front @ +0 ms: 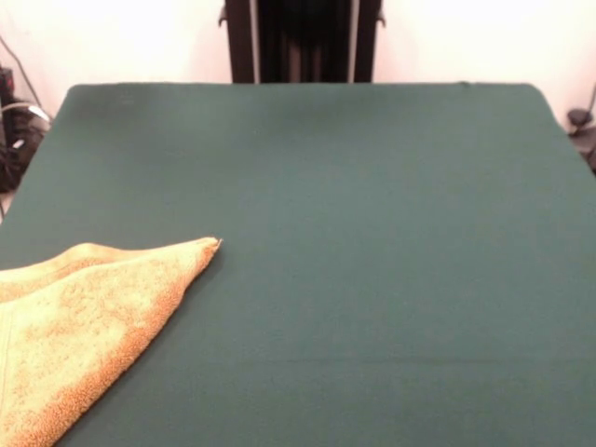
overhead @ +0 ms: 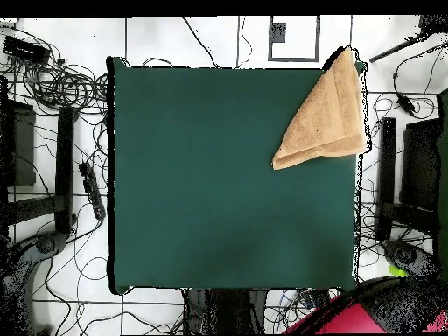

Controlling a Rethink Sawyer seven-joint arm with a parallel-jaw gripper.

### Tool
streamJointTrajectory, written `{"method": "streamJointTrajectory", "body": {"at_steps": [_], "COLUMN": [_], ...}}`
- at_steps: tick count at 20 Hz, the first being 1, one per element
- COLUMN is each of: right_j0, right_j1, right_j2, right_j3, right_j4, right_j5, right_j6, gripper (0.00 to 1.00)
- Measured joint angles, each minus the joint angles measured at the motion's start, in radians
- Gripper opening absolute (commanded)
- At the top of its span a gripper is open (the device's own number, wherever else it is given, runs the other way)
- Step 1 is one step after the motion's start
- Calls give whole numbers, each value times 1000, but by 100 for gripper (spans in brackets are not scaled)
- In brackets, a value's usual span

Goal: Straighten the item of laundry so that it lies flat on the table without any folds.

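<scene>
Your towel [overhead: 325, 114] sits folded into a triangle at a corner of the green surface [overhead: 210, 192], overhanging the edge; claw's nowhere in sight.

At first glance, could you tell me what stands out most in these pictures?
The orange-yellow towel stands out, folded into a rough triangle at one corner of the dark green table, reaching its edge. In the front view its point aims toward the table's middle. No end effector shows.
</scene>
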Motion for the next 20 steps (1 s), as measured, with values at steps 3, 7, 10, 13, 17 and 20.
{"method": "streamJointTrajectory", "body": {"at_steps": [3, 7, 10, 13, 17, 20], "right_j0": [-14, -36, -51, -54, -54, -54], "right_j1": [-5, -15, -19, -19, -19, -19], "right_j2": [-5, -16, -22, -22, -23, -23], "right_j3": [0, 1, 2, 4, 4, 4], "right_j4": [-7, -12, -14, -14, -14, -14], "right_j5": [-16, -39, -62, -78, -96, -104], "right_j6": [0, 0, 0, 0, 0, 0], "gripper": [0, 0, 0, 0, 0, 0]}}
